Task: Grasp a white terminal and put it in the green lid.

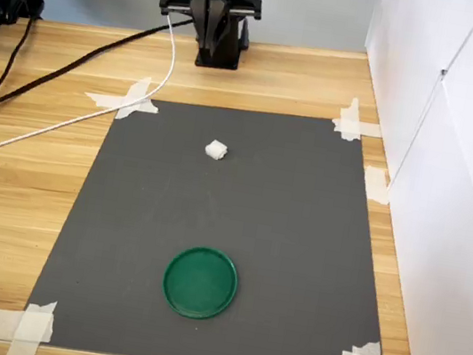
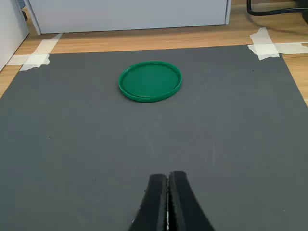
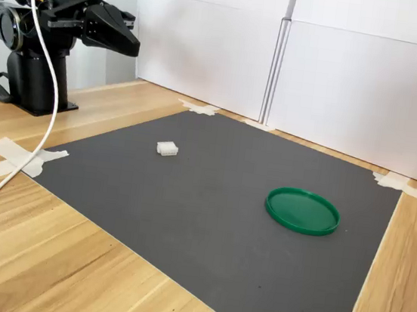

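Lying on a dark grey rectangular mat, the tiny white cube-shaped plastic terminal is resting alone in the mat's far half in the first exterior view, nearer the arm's base than anything else on the mat. In the second exterior view the same white terminal is sitting toward the second exterior view's left, well apart from the flat round dark-green plastic lid, which is lying open side up with its low rim showing. The green lid is sitting in the mat's near half in the first exterior view, and nothing is lying inside it.

The black gripper of the arm is hanging in the air above the wooden tabletop, beside the black arm base and short of the mat's edge, touching neither object. In the wrist view its two black fingers are pressing together with no gap between them and nothing held, pointing across the mat toward the lid.

Pieces of pale masking tape are pinning the mat's corners to the table. A white cable is trailing from the arm across the wood, and white panels are standing along the table's edge behind the mat in the second exterior view.
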